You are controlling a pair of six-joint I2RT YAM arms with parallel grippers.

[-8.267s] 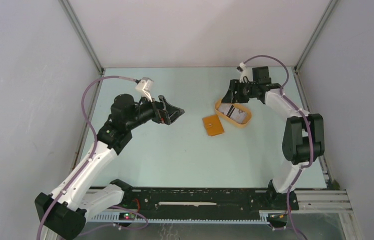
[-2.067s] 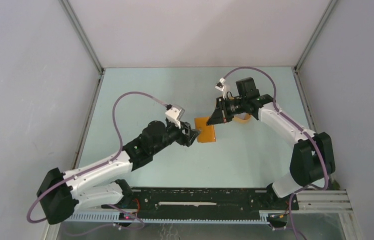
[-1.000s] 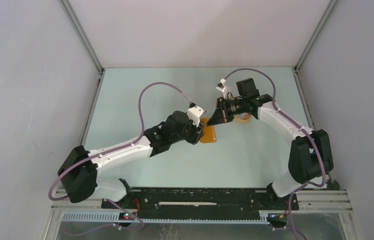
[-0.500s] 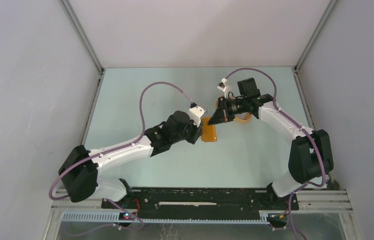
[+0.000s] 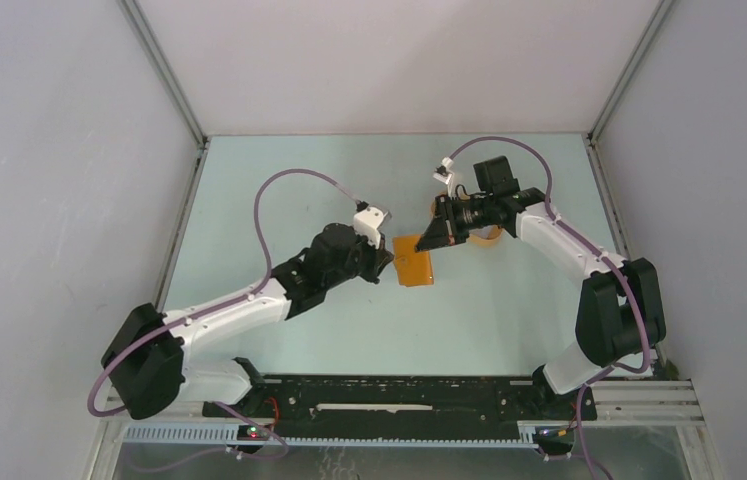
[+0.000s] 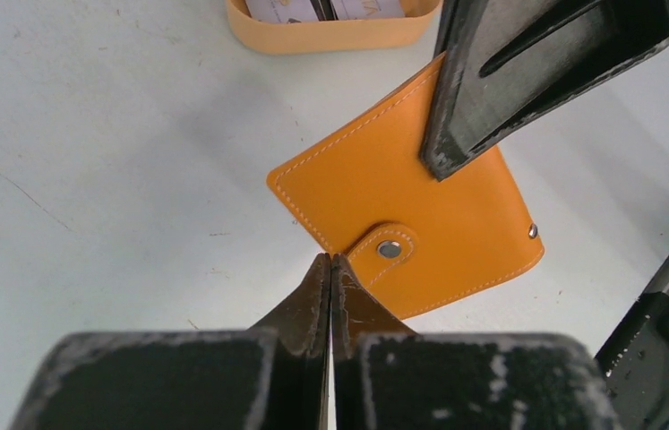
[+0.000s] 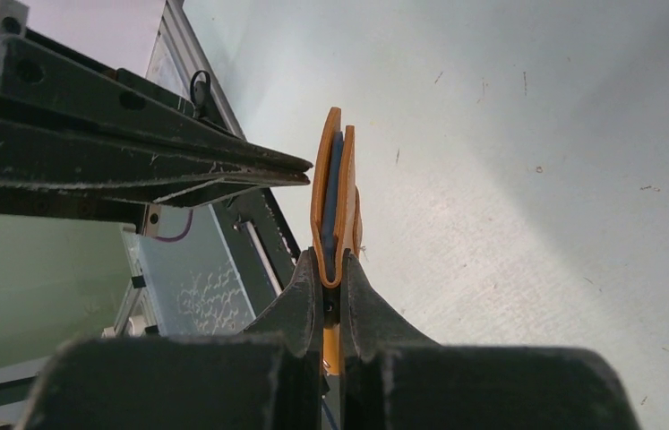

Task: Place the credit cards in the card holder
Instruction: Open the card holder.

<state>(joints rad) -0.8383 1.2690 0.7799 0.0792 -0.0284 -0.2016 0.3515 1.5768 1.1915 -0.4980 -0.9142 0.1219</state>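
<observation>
Step in hand: opening the card holder (image 6: 375, 193), clamped by one edge in the right gripper (image 7: 331, 273) above mid-table. Fingers of the left gripper (image 6: 330, 262) meet on nothing (just beside the snap tab (image 6: 388, 247)). Next: spread, catch tab, unsnap.

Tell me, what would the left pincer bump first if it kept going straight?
Most likely the card holder, near its snap tab; the shut left pincer points at that edge, though depth is unclear.

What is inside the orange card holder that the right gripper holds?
Seen edge-on, the card holder in the right gripper shows a thin bluish strip between its two flaps, perhaps a card or lining. The flaps cover the rest.
</observation>
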